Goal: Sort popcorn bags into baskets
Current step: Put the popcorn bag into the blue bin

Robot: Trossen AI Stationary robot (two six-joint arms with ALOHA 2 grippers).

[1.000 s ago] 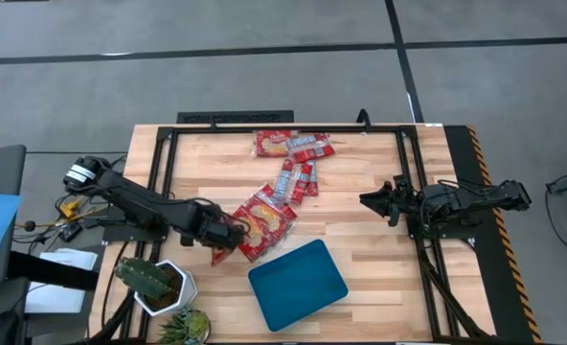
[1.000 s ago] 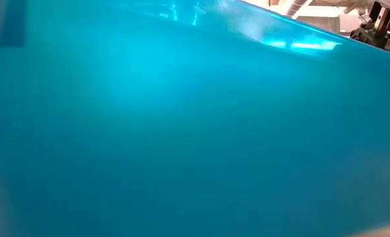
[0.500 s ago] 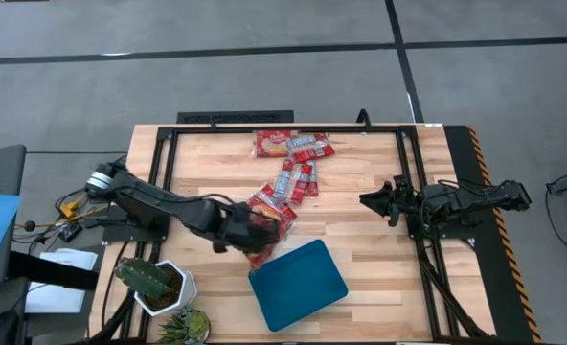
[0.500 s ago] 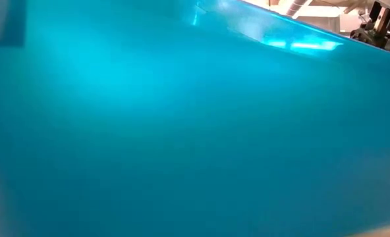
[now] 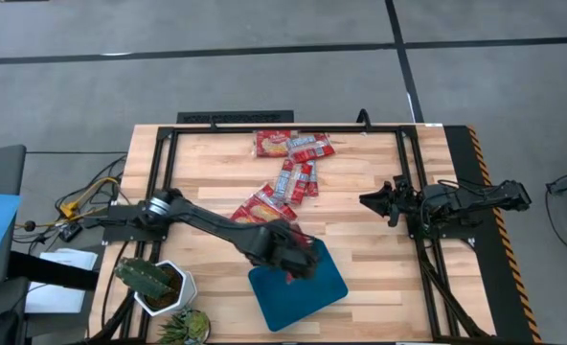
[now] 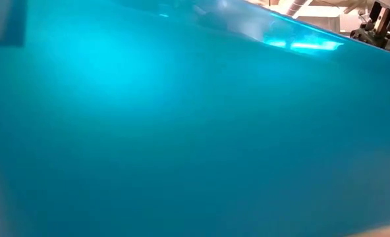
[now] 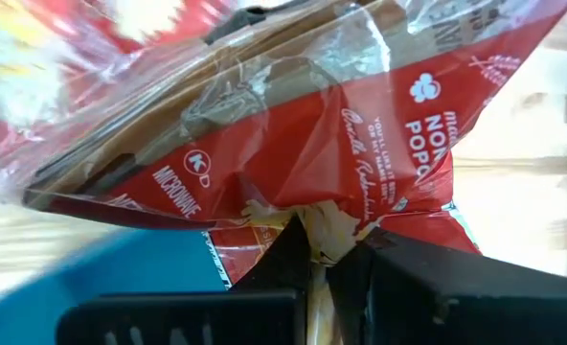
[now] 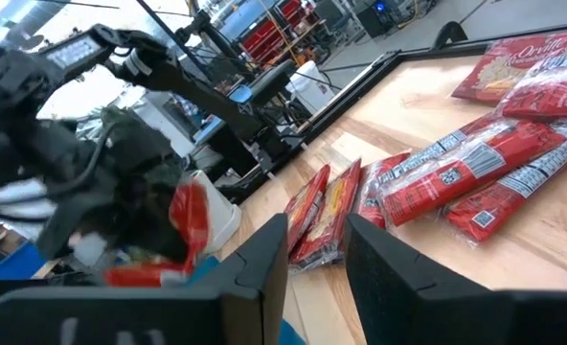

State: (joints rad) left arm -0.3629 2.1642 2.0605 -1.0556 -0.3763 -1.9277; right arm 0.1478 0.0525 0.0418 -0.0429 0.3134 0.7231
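Over the far edge of the teal tray (image 5: 307,292), seen from above, we find the left gripper (image 5: 301,264) w/ its jaws pinched tight on a red popcorn bag (image 5: 307,251). From up there the bag is only a small red patch mostly hidden by the gripper, so we can't tell its long axis from that view. The left wrist view fills this in: the held bag (image 7: 293,125) is clamped at one edge between the dark fingers (image 7: 293,254), its crinkled body stretching away from them, long axis running across the picture and tilted, white lettering partly readable. Teal shows below it there.

On the table, the other bags lie flat: a wide pair (image 5: 264,206) just beyond the tray's far-left corner, narrow ones (image 5: 298,179) w/ long axes running roughly far-to-near at mid-table, and a cluster (image 5: 291,144) near the far edge.

Right gripper (image 5: 372,201) waits at the table's right side, well apart from the bags, fingers pointing toward the table's middle and part-way open; its wrist view shows the gap between the fingers (image 8: 264,264), plus the left arm w/ red at its tip.

Low view gives only a teal wall (image 6: 195,131). A cactus pot (image 5: 154,283) stands at the near-left corner.
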